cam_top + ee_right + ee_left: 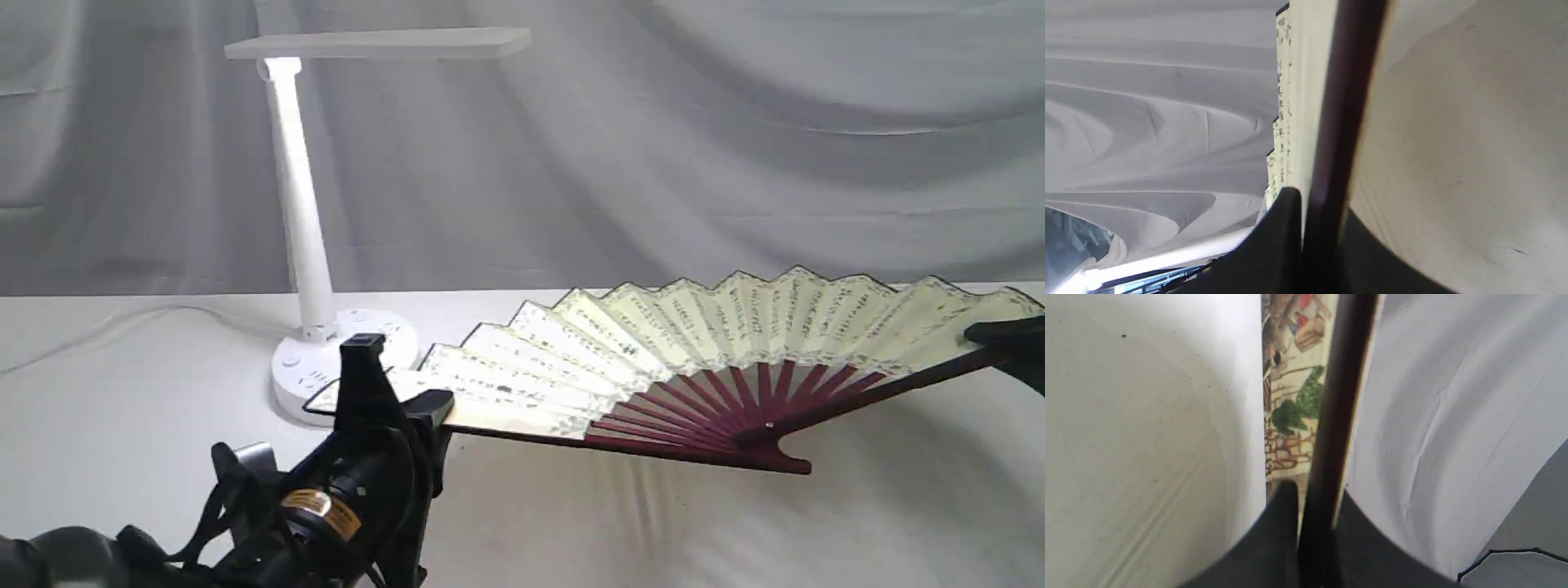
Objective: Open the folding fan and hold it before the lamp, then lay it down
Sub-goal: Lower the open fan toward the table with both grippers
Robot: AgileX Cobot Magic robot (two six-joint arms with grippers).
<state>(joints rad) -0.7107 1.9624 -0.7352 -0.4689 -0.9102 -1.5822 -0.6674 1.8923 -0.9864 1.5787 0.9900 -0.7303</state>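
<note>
Nearest the camera, left gripper [400, 392] pinches one outer rib of the folding fan [694, 351]; right gripper [1000, 335] pinches the other. Opened fan stretches from 9 to 3 o'clock; the lamp [302, 212] stands at its 10 o'clock, nearer the left gripper.

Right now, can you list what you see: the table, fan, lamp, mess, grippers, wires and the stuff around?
Surface: table under a white cloth.
Job's things: fan spread open, held by both end ribs, right of the lamp; lamp upright, base on the table.
Clutter: nothing seen.
Grippers: left gripper shut on one end rib; right gripper shut on the other.
Cables: white cord runs left from the lamp base.
Surroundings: grey curtain behind.
</note>
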